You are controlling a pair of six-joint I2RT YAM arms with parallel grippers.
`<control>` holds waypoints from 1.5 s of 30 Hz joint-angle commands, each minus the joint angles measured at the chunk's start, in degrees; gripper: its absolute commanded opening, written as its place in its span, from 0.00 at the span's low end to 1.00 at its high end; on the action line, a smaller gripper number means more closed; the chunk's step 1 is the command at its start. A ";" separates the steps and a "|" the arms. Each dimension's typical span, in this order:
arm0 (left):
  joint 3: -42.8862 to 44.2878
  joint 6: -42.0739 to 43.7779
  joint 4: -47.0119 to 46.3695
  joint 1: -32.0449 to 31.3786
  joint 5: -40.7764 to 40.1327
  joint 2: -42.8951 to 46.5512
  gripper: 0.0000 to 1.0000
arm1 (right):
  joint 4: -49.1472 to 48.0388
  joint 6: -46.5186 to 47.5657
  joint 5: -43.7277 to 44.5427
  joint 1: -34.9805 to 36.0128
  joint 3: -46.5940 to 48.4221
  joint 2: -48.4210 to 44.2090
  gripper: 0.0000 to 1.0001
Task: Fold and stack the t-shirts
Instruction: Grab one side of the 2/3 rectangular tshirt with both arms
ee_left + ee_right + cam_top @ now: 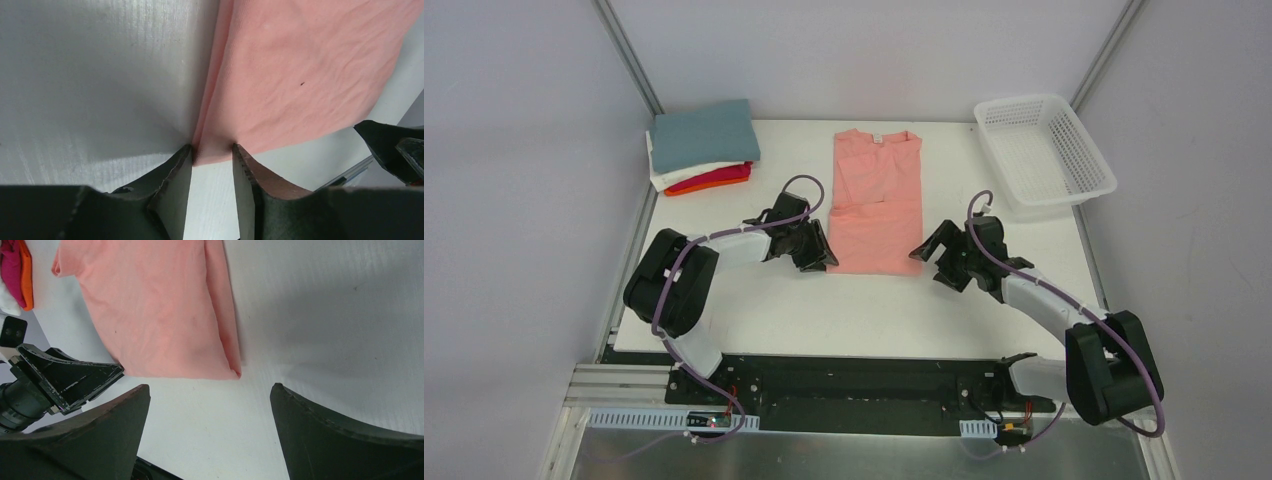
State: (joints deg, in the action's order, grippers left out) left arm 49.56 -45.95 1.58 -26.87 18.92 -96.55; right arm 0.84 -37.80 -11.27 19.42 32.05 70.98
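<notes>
Left wrist view, left pincer (212,148) straddling salmon-pink t-shirt (300,75) corner

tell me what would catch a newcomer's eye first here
The salmon-pink t-shirt, folded into a long strip, lies in the middle of the table, with the left tool straddling its near left corner and the right tool wide open just short of its near right corner. A stack of folded t-shirts, grey-blue on top, sits at the far left corner, and a white basket at the far right.
</notes>
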 commanded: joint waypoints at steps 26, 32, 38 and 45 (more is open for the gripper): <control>-2.22 0.25 1.23 -1.60 -2.29 -1.55 0.00 | -6.19 -3.45 -4.08 0.41 -1.28 10.19 0.17; -6.20 -0.07 0.70 -2.07 -1.28 5.53 0.00 | -1.79 -1.85 -8.37 0.52 -1.30 4.72 0.00; -13.11 -0.77 3.21 -2.61 -0.42 22.32 0.00 | 14.30 0.45 -19.72 0.61 0.12 -6.73 0.00; -16.12 -1.30 12.35 -3.49 -1.43 47.44 0.00 | 30.35 3.24 -32.28 0.64 4.86 -19.24 0.00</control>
State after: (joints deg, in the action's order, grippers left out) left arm 34.15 -47.07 7.68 -29.65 18.72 -59.90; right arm 19.44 -36.88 -32.62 19.77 32.73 56.62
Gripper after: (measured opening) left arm 0.007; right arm 0.012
